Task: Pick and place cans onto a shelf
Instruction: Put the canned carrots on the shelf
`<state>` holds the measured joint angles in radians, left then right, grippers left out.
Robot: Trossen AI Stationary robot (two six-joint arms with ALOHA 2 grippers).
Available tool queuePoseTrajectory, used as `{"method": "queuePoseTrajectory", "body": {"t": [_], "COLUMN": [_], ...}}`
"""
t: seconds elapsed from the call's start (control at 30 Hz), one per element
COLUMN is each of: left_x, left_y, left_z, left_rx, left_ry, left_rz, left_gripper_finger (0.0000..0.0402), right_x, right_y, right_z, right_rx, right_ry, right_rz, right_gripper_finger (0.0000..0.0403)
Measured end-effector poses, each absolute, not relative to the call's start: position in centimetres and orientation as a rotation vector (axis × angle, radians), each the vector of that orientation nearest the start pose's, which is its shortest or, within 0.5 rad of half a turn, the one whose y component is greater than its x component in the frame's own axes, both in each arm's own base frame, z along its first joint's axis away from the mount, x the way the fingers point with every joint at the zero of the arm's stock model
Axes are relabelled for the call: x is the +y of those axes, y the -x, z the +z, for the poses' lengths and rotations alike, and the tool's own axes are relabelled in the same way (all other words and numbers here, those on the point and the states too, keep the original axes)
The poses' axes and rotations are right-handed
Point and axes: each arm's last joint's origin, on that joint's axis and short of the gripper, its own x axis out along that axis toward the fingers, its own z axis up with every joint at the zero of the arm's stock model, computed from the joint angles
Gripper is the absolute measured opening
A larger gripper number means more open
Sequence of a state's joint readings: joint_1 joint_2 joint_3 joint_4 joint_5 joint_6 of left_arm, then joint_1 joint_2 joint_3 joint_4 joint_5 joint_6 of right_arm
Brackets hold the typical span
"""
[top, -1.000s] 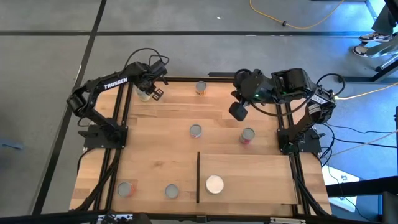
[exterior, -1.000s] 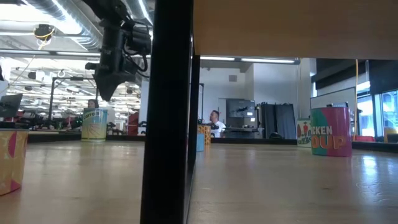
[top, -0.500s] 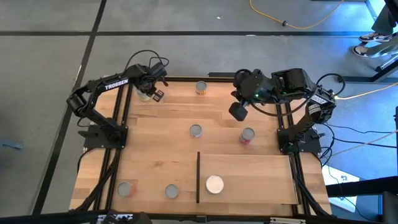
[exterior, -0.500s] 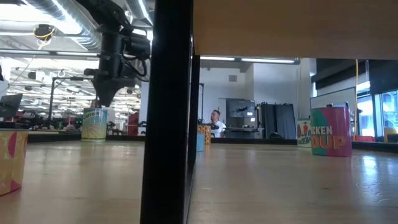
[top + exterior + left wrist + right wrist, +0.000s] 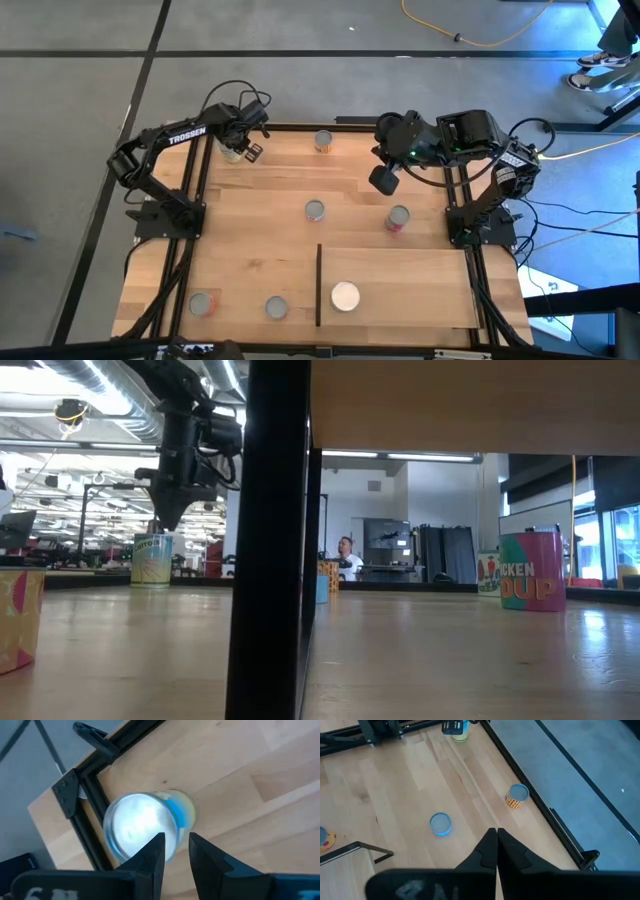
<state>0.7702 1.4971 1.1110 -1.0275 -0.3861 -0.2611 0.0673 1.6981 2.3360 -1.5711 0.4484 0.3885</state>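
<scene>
Left gripper (image 5: 240,150) hangs above a short blue-and-yellow silver-topped can (image 5: 145,827) at the table's far-left corner — fingers narrowly parted, apparently lining up a grasp. Right gripper (image 5: 496,837) waits aloft, fingers together, empty.

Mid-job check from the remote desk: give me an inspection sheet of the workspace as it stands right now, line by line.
Surface: wooden tabletop in a black frame, flat.
Shelf: light-wood shelf at the near right, dark strip on its left edge.
Cans: one white-topped can on the shelf; six more cans on the tabletop, including the far-left corner can.
Clutter: nothing seen.
Left gripper: left gripper poised over the corner can, fingers a narrow gap apart, gripping nothing.
Right gripper: right gripper shut, empty, raised over the far right.
Cables: yellow cable on the floor; black cables right of the table.
Surroundings: grey floor; a person far behind.
</scene>
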Motion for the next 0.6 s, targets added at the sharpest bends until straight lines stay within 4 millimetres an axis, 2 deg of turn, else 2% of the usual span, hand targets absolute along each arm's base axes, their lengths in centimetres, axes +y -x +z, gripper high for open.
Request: {"method": "queuePoseTrajectory", "body": {"t": [0.6], "left_x": [19.91], "left_y": [-17.53], "left_z": [23.64], "left_rx": [1.308], "left_ry": [0.554], "left_rz": [1.152], "left_gripper_finger": [0.008], "right_x": [0.58], "right_y": [-27.07], "right_z": [48.4], "right_rx": [0.822], "right_ry": [-0.121], "right_rz": [-0.516], "right_gripper_finger": [0.0003]}}
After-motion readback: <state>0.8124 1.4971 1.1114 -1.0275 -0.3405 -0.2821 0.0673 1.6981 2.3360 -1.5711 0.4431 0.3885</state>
